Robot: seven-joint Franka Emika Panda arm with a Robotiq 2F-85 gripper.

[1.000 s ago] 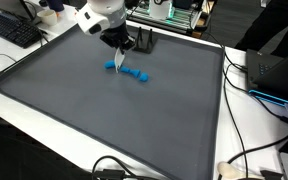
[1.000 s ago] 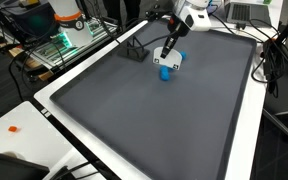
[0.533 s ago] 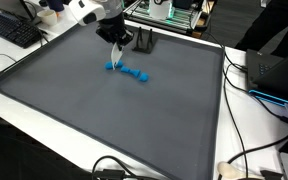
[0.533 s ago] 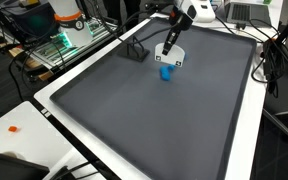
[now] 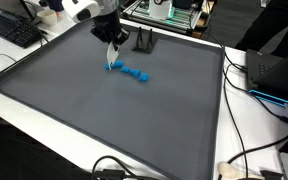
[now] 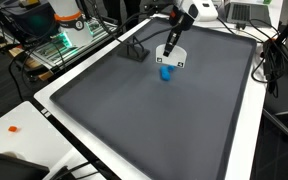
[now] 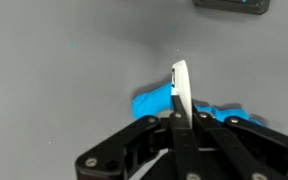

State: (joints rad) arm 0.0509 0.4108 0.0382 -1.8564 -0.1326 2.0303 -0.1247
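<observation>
My gripper (image 5: 113,42) is shut on a thin white flat piece (image 7: 180,92), held edge-on and hanging down from the fingers. It shows as a white card in an exterior view (image 6: 171,56). Just below it, a blue elongated object (image 5: 130,71) lies on the dark grey mat (image 5: 104,110). The blue object also shows in the wrist view (image 7: 156,103), partly hidden behind the fingers, and in an exterior view (image 6: 165,72). The white piece's lower edge hangs over the blue object's end, close to it; I cannot tell whether they touch.
A small black stand (image 5: 143,42) sits at the mat's far edge, seen also in an exterior view (image 6: 134,50) and in the wrist view (image 7: 231,4). A white table border surrounds the mat. A keyboard (image 5: 14,32), cables (image 5: 246,80) and equipment lie beyond it.
My gripper has moved a little up and sideways along the blue object with the white piece still in it. The blue object has stayed in place.
</observation>
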